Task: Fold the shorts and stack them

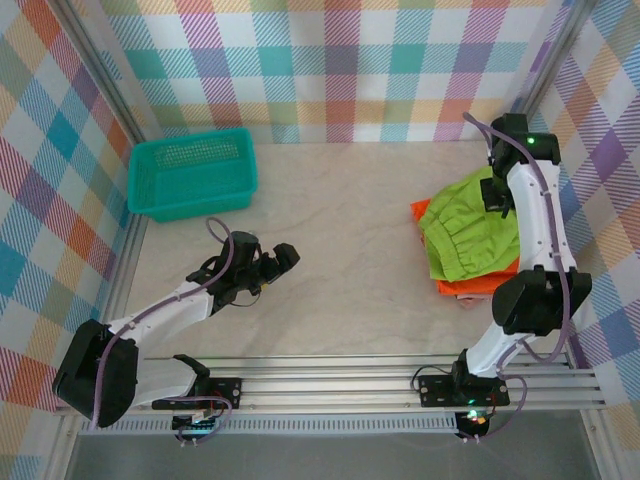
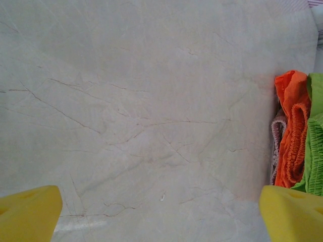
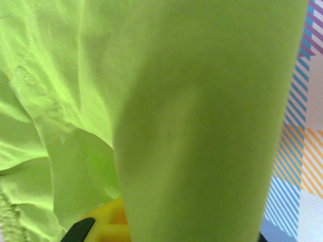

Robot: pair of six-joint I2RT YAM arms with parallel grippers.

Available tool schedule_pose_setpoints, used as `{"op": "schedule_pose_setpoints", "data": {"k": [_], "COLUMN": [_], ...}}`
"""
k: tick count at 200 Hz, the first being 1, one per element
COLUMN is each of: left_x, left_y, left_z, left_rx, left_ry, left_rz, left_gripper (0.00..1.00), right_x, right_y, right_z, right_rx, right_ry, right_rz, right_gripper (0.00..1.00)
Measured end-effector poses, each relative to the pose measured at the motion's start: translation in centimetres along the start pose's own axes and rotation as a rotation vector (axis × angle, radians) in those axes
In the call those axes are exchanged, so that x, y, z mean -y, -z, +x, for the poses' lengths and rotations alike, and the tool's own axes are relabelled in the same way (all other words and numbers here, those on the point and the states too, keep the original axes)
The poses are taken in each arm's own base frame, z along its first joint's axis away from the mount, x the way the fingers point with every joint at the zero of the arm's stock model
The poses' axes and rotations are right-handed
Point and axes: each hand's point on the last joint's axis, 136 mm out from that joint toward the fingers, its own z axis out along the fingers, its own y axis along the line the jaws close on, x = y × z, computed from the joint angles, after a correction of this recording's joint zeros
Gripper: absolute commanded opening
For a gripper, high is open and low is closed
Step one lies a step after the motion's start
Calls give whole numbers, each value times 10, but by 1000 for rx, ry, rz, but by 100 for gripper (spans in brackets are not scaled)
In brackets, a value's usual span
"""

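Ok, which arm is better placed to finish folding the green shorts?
Right: the right gripper is shut on the lime green shorts, while the left gripper hangs open over bare table, apart from them.

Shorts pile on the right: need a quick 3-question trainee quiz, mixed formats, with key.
1. True or false: the lime green shorts lie on the orange shorts.
2. The right gripper is shut on: A the orange shorts, B the lime green shorts, C nothing?
3. Fill in: the left gripper hovers ___ over the table.
Key: 1 true; 2 B; 3 open.
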Motion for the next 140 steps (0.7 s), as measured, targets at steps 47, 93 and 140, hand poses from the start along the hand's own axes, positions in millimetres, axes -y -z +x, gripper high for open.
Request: {"op": "schedule_pose_setpoints", "data": {"k": [47, 93, 140], "left_x": [0, 1, 7], "left_y": [-1, 1, 9], "left_z": [-1, -3, -9], "left_rx": [-8, 0, 31], "left_ry": [5, -4, -18], "left_rz": [3, 8, 27], "left_gripper": [100, 100, 100], "right_x": [45, 50, -31], "right_y": [-28, -19, 1], "right_z": [1, -5, -14], "right_rx": [-52, 9, 155], "right_ry": [-88, -236, -331], "right_rz": [138, 66, -419], "right_gripper": [93, 99, 99]}}
